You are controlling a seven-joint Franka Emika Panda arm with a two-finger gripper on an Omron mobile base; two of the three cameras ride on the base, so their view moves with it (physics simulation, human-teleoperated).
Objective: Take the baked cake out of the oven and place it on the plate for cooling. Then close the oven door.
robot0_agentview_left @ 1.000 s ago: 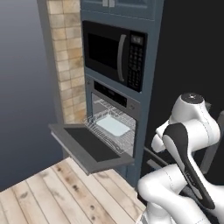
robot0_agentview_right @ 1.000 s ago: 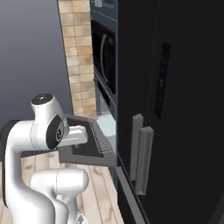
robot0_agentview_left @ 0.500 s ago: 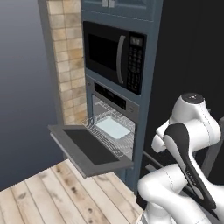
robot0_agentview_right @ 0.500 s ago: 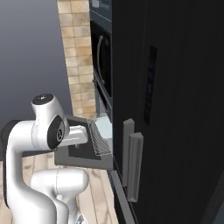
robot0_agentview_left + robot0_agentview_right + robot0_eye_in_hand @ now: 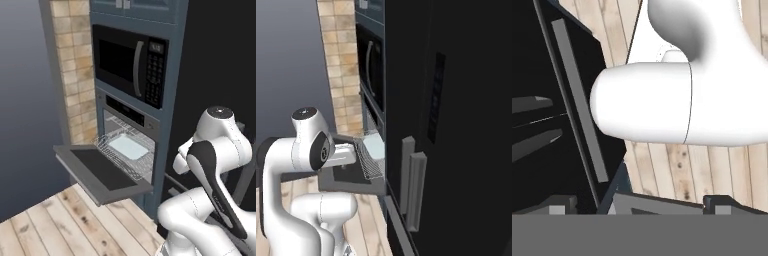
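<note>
The gripper [image 5: 639, 204] stood wide open over the wooden floor [image 5: 682, 170], holding nothing. Beyond it the oven door [image 5: 102, 171] hung dropped flat; on the oven [image 5: 131, 145] rack [image 5: 116, 155] behind lay a pale tray [image 5: 129, 147]. The cake couldn't be made out.

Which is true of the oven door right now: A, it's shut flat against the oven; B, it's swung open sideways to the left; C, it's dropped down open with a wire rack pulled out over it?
C: the oven door lies flat and open, with the wire rack carrying a pale tray slid out above it.
</note>
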